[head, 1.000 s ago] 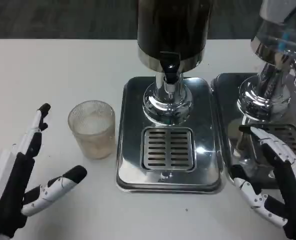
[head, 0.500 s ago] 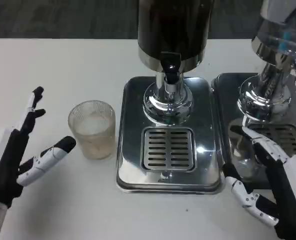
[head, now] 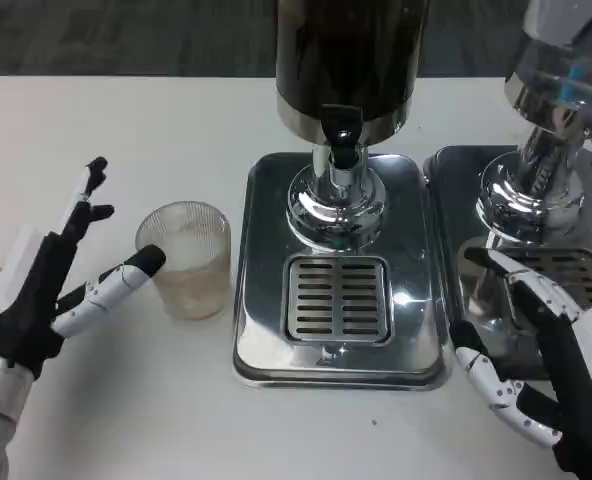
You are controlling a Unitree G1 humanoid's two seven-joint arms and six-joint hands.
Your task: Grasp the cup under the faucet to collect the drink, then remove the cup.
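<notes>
A ribbed clear cup point(head: 186, 258) stands upright on the white table, left of the dispenser's steel drip tray point(head: 266, 340). The dark drink dispenser point(head: 346, 60) rises behind the tray, its black faucet point(head: 340, 135) above the slotted grate point(head: 336, 297). My left hand point(head: 51, 290) is open just left of the cup, one black fingertip point(head: 150, 261) touching or nearly touching the cup's side, the other fingers spread upward. My right hand point(head: 556, 365) is open at the lower right, beside the tray's right edge, holding nothing.
A second chrome dispenser point(head: 556, 120) with its own tray point(head: 446, 200) stands at the right, behind my right hand. The white table point(head: 126, 130) stretches left and toward the front.
My left hand has moved right and up toward the cup, its lower finger now reaching the cup's side. The right hand has shifted slightly. The cup has not moved.
</notes>
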